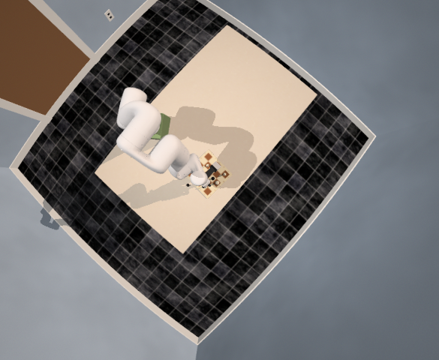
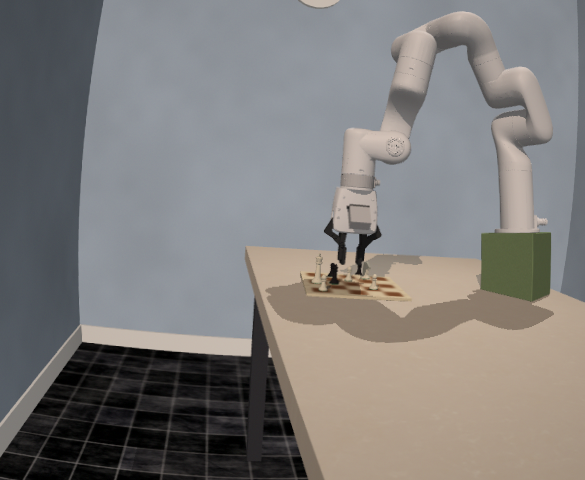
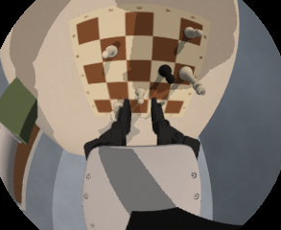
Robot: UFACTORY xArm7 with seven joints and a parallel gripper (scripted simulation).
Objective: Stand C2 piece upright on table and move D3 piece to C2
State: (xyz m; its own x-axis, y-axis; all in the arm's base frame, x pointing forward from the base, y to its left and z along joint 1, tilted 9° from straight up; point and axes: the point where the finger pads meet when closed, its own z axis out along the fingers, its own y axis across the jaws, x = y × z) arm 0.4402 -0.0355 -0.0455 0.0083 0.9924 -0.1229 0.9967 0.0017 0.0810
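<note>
The small chessboard [image 1: 208, 156] [image 2: 385, 294] [image 3: 89, 31] lies near the table's edge. My gripper [image 2: 350, 266] [image 3: 140, 104] hangs low over the near edge of the board, fingers partly open. A white pawn [image 3: 140, 95] stands just ahead of the fingertips, between them, and I see no contact. A black piece [image 3: 166, 75] [image 2: 333, 273] stands upright one square further on, with a tall white piece [image 3: 190, 79] beside it. A small dark piece [image 1: 187, 184] stands on the table just off the board. The square letters are too small to read.
More white pieces stand on the board: a pawn [image 3: 112, 50], a tall piece [image 3: 192, 34], and a pawn [image 2: 318, 268] at the corner. The green arm base [image 2: 514, 263] [image 3: 15, 107] stands behind. The table edge [image 2: 253, 289] is close to the board.
</note>
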